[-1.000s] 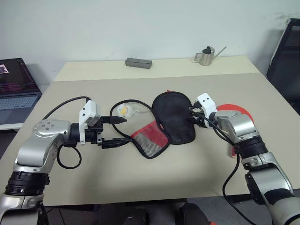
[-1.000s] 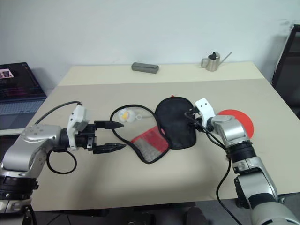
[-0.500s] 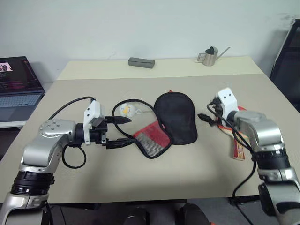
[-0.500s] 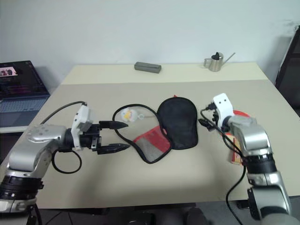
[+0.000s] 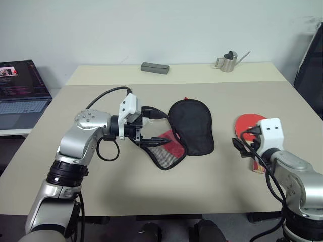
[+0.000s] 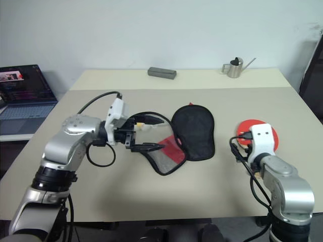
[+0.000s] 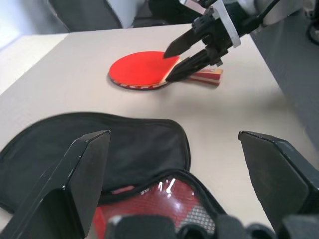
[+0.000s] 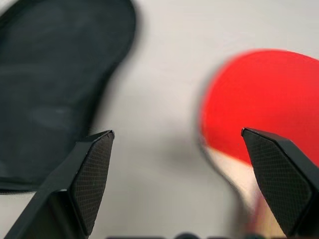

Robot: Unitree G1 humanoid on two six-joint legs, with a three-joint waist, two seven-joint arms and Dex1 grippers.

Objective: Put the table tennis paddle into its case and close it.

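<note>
The case (image 5: 191, 126) lies open mid-table, its red-lined flap (image 5: 164, 148) folded out on its left. The left gripper (image 5: 155, 130) hovers spread wide over that flap, holding nothing. The table tennis paddle (image 5: 248, 126) rests well to the case's right; the right gripper (image 7: 182, 56), fingers apart and empty, is just over it. I'd say close squarely on the handle (image 7: 205, 76), then slide the blade in flat

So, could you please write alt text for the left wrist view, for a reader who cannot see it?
A red table tennis paddle lies flat on a beige table, with the right gripper hanging open over its handle end. Nearer the camera lies the opened black case, its red lining showing, between the left gripper's own wide-open fingers.
</note>
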